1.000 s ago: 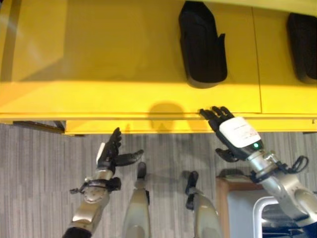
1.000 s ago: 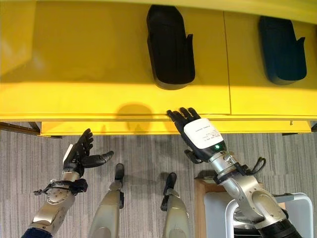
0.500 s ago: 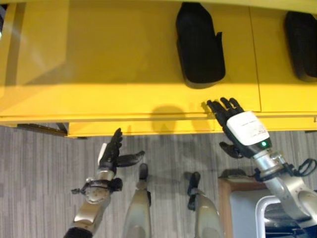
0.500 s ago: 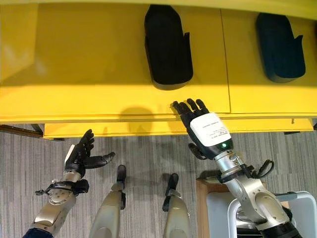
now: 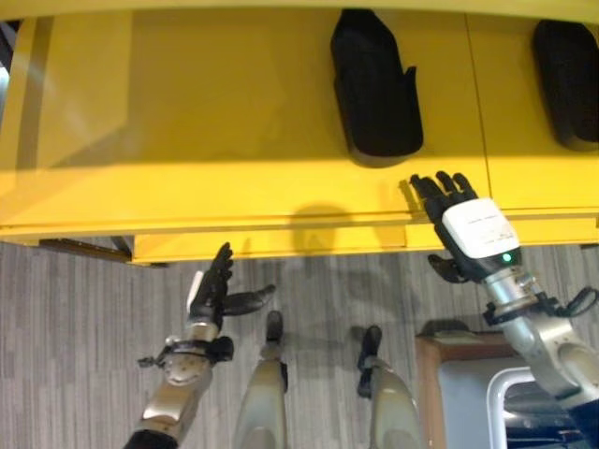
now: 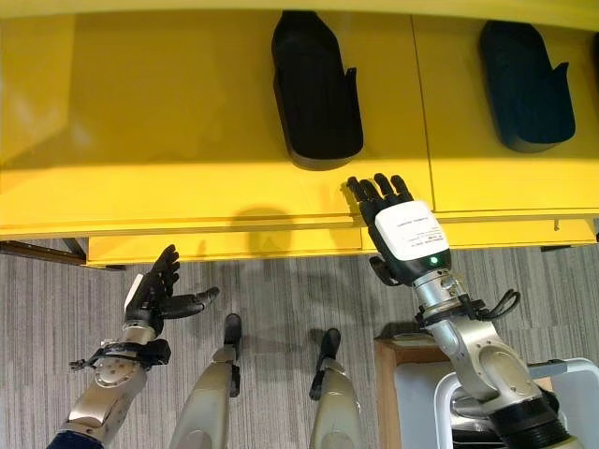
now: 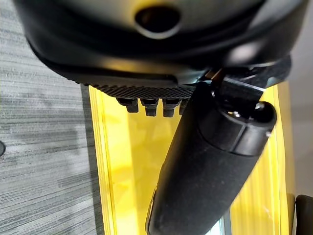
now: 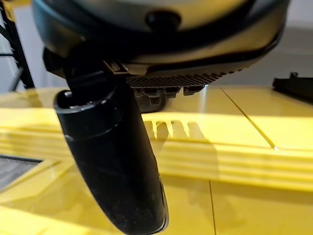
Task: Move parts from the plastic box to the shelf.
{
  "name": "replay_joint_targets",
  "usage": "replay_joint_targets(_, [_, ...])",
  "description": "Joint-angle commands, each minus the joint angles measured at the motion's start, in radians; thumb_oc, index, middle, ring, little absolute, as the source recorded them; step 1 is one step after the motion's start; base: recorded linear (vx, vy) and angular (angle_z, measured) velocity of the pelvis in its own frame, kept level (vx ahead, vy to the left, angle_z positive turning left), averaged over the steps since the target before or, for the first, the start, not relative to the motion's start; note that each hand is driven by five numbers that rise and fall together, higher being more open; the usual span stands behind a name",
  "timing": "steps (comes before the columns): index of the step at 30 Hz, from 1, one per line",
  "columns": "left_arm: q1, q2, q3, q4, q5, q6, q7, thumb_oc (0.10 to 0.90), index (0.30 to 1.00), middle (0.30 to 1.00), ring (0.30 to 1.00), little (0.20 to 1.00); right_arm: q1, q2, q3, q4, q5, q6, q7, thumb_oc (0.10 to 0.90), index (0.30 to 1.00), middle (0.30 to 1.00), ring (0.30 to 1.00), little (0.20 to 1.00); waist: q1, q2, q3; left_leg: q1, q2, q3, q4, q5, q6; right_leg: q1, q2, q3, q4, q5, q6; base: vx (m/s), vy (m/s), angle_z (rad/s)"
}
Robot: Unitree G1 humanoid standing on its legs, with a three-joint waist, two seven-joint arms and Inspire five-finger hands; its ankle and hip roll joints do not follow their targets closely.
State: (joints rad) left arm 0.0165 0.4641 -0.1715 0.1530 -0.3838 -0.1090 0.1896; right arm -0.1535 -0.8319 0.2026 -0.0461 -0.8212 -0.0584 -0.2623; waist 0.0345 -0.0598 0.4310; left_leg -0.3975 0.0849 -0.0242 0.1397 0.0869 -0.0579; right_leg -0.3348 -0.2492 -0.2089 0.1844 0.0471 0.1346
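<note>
Right eye view: glossy yellow shelf (image 6: 168, 112) bears moulded black and dark blue parts (image 6: 314, 89); both hands (image 6: 404, 229) (image 6: 154, 292) spread, empty

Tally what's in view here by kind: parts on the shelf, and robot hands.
Parts on the yellow shelf: 3 (black middle part, dark blue right part, edge of a third at far right)
Hands: 2 (left hand, right hand), both open and empty
Total: 5

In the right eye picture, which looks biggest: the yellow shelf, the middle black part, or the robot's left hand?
1. Yellow shelf, by far.
2. Middle black part.
3. Left hand, smallest, though it is nearer the camera than the shelf.
</note>
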Motion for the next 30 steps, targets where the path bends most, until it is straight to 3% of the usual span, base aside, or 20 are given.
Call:
replay_joint_targets(1, [0.013,0.021,0.006,-0.052,0.005,-0.084,0.008,0.9,1.0,1.0,1.0,1.0,-0.082,-0.013,0.022,-0.024,0.027,0.002,-0.067,0.9,1.0,1.0,1.0,1.0,0.007,-0.027,-0.094,0.016,0.058,-0.014,0.048,-0.055,-0.018,0.016,-0.032,0.045,0.007,0.04,0.028,0.0,0.0,0.0])
replay_joint_targets(16, [0.015,0.024,0.002,-0.05,-0.01,-0.086,-0.002,0.9,1.0,1.0,1.0,1.0,-0.231,0.023,0.172,0.083,0.046,0.013,-0.007,0.9,1.0,1.0,1.0,1.0,0.034,-0.023,-0.083,0.013,0.054,-0.021,0.052,-0.057,-0.015,0.02,-0.032,0.037,0.013,0.034,0.026,0.0,0.0,0.0])
replay_joint_targets(30, [0.015,0.026,0.005,-0.057,-0.014,-0.084,0.005,0.9,1.0,1.0,1.0,1.0,-0.312,0.055,0.228,0.101,0.074,0.014,0.013,0.9,1.0,1.0,1.0,1.0,0.055,-0.03,-0.082,0.003,0.049,-0.028,0.056,-0.061,-0.01,0.027,-0.037,0.025,0.01,0.033,0.026,0.01,0.0,0.01])
